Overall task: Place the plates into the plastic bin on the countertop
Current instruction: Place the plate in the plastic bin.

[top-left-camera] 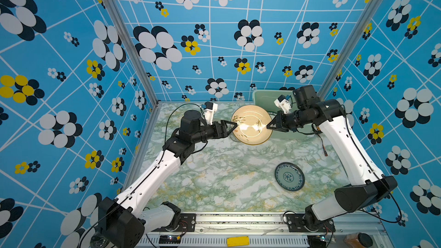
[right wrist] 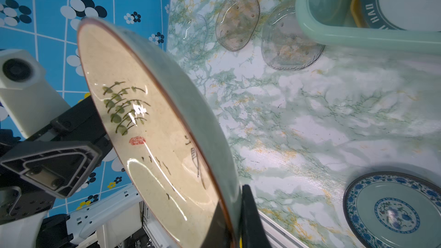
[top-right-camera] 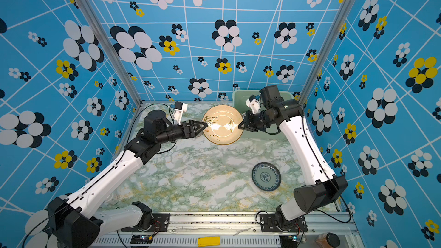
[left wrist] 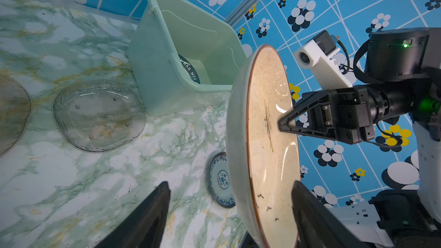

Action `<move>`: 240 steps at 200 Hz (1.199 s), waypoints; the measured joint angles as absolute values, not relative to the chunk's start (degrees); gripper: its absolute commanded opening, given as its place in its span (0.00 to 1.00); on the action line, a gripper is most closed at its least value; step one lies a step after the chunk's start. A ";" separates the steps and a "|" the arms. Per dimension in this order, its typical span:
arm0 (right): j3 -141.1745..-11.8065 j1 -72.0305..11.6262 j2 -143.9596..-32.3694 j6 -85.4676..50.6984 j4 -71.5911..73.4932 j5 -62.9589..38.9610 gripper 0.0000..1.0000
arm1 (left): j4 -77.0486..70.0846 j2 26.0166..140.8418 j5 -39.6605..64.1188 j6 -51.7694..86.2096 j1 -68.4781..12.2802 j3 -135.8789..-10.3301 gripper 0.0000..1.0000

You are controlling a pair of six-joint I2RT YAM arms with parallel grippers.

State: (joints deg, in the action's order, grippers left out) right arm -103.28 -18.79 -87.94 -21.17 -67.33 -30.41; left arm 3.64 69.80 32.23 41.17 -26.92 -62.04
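While my right gripper [top-left-camera: 269, 126] pinched the cream plate [top-left-camera: 250, 118] at its rim, left gripper [top-left-camera: 235, 127] fingers wide, straddling opposite rim.

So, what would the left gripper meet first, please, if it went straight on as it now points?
Most likely the cream plate: the left gripper is open astride its rim, so the plate would run deeper between the jaws.

Site type: lab robot cell. 3 printed flower-pattern walls [top-left-camera: 238, 32] on aluminium framing [top-left-camera: 126, 41] enclose a marble-print countertop [top-left-camera: 214, 175] with 2 rail-mounted arms [top-left-camera: 152, 177].
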 measured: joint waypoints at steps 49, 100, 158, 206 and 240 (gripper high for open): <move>-101.25 -20.95 -87.68 -22.83 -63.99 -30.37 0.00 | 3.81 71.55 33.08 43.55 -27.90 -62.76 0.35; -99.68 -21.82 -86.91 -23.11 -62.26 -29.50 0.00 | 5.04 71.75 31.59 46.96 -28.14 -62.78 0.17; -96.42 -22.11 -85.49 -24.56 -58.54 -29.02 0.14 | 5.19 71.99 30.20 50.37 -28.32 -61.93 0.00; -87.22 -21.74 -80.75 -33.65 -43.94 -30.87 0.53 | -0.51 72.62 30.37 60.66 -29.41 -56.71 0.00; -75.24 -21.74 -76.62 -42.39 -30.96 -32.29 0.55 | -3.49 72.97 29.10 66.04 -30.33 -56.55 0.00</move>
